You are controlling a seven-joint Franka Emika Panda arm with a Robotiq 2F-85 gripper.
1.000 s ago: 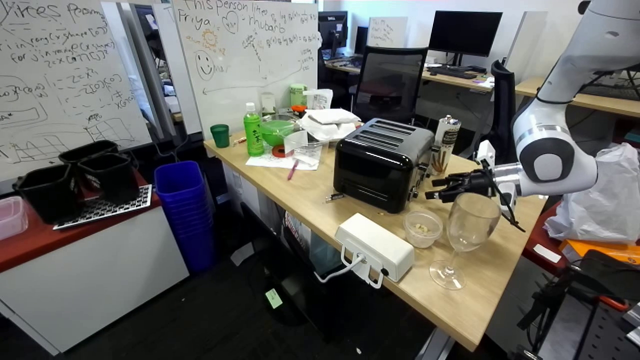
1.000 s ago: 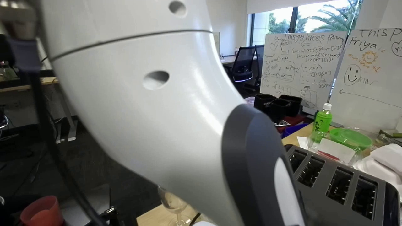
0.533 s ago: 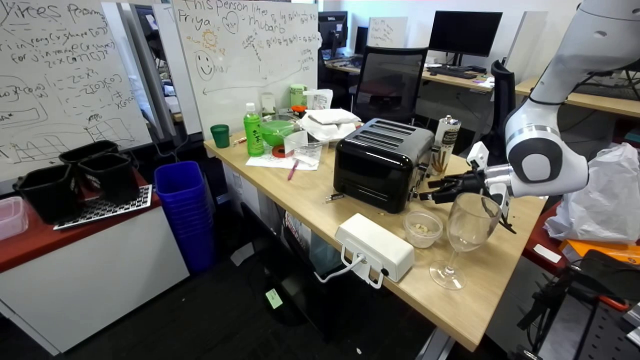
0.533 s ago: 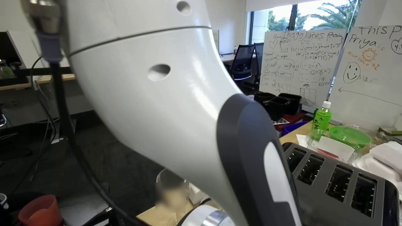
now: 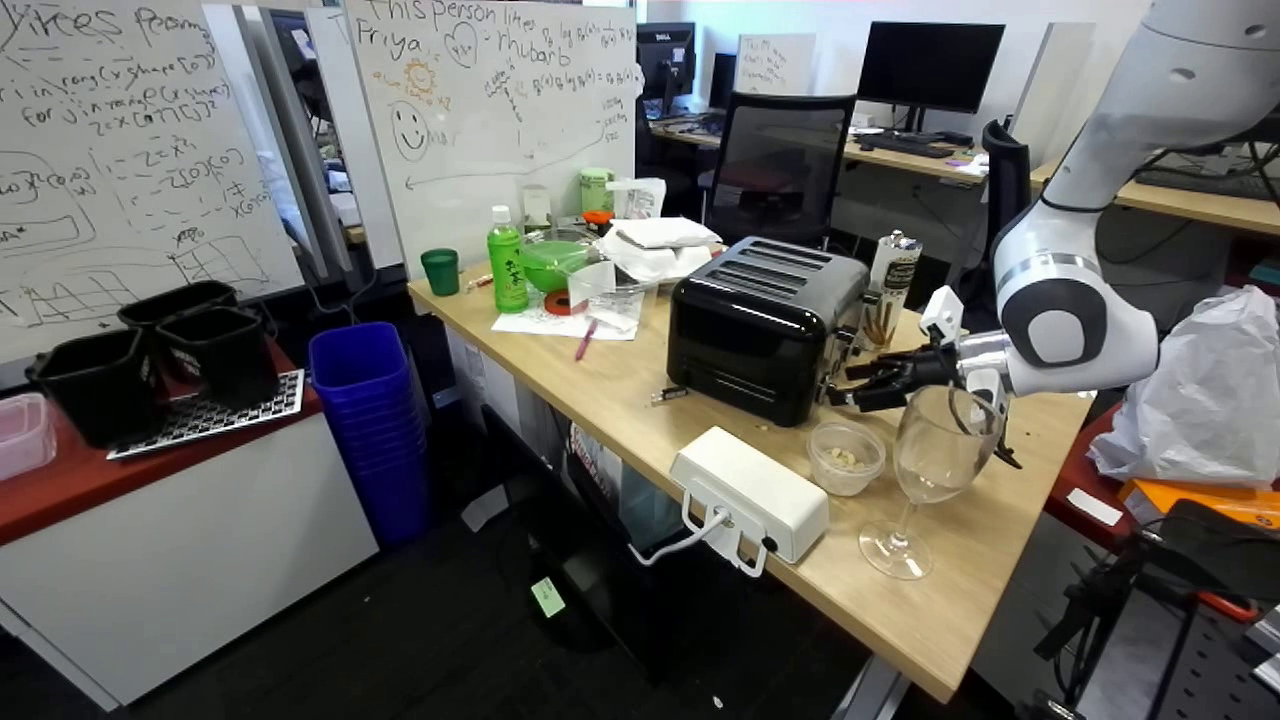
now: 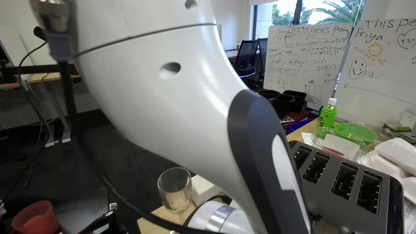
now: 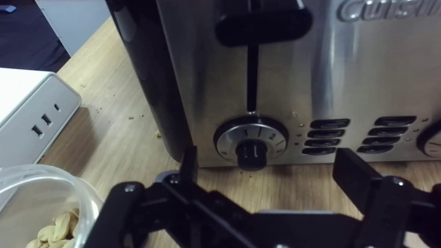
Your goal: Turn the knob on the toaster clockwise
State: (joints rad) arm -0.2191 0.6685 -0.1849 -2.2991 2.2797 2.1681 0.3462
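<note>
The black toaster (image 5: 745, 340) stands on the table, with its slotted top also showing in an exterior view (image 6: 341, 198). The wrist view shows its steel front (image 7: 286, 79). A black knob (image 7: 252, 155) on a numbered dial sits low on that front, below the lever (image 7: 263, 27). A second dial (image 7: 433, 143) is cut off at the right edge. My gripper (image 7: 267, 155) is open and empty, one finger on each side of the knob and apart from it, the left finger closer. In an exterior view the gripper (image 5: 843, 384) is close to the toaster's front.
A clear tub of nuts (image 5: 846, 460) and a wine glass (image 5: 940, 450) stand near the gripper. A white socket box (image 5: 750, 490) is at the table's edge. A tall can (image 5: 893, 275) stands by the toaster. Bottle and wrappings lie behind.
The arm and open gripper have moved toward the toaster's front, leftward in an exterior view. The toaster has not moved. An exterior view has itself shifted slightly.
</note>
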